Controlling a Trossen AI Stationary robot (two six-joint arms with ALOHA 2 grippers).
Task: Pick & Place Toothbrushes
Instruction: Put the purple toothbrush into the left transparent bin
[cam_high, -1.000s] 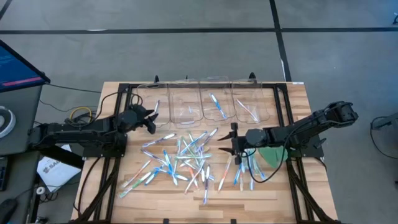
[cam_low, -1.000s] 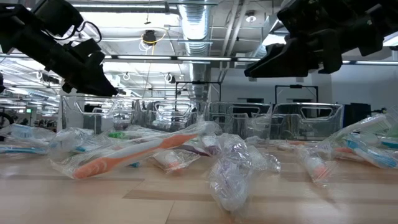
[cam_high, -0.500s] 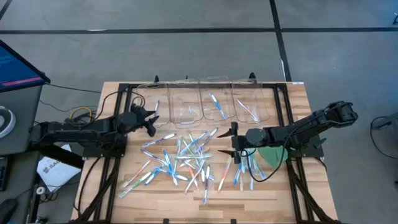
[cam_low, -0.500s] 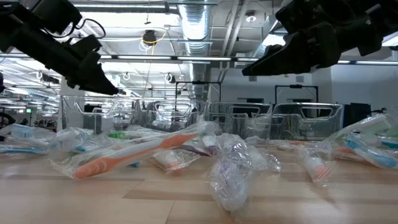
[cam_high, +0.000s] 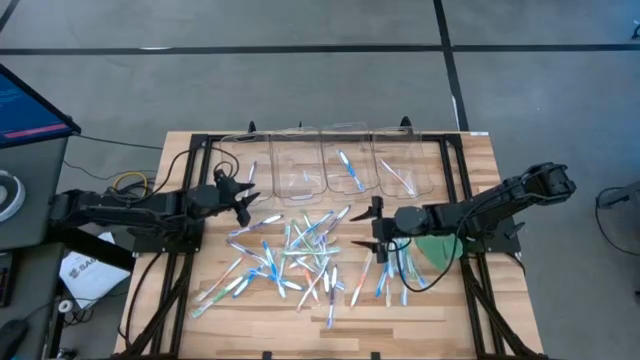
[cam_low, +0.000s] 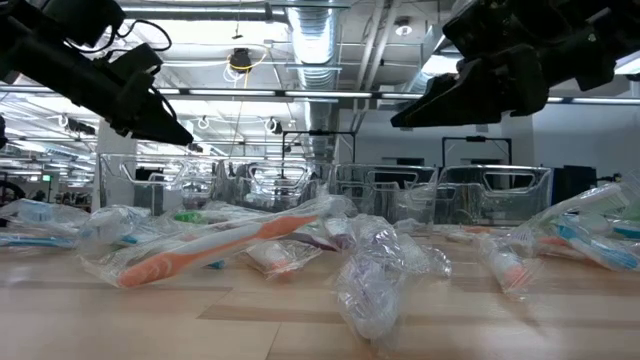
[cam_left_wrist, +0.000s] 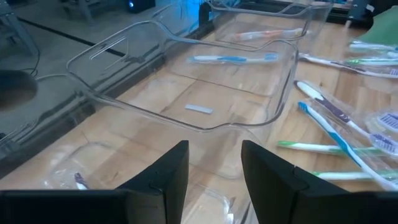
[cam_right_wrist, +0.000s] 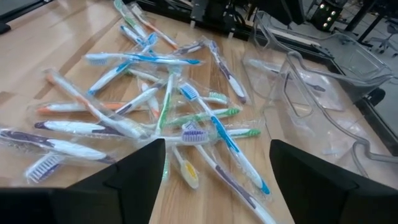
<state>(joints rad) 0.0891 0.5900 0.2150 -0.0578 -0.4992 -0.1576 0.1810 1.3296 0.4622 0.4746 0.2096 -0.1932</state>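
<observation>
The toothbrushes lie mostly in a loose heap on the middle of the table, some in clear wrappers, with a smaller cluster just to the heap's right beside the flat green disc. I can't count the heap exactly; they cross over each other, so I'd put it at a few dozen.

What has changed in the last second: my right gripper has spread from half-open to mostly open and now hangs empty at the heap's right edge. I read that as readying for the next pick. My left gripper has drawn back from the leftmost bin toward the heap's upper left corner; its fingers stand partly apart with nothing between them in the wrist view.

Four clear bins stand in a row at the far edge. The overhead shows one brush in the leftmost, one blue brush in the third and a pale one or two in the rightmost; the second looks bare. So nearly all the sorting remains.
</observation>
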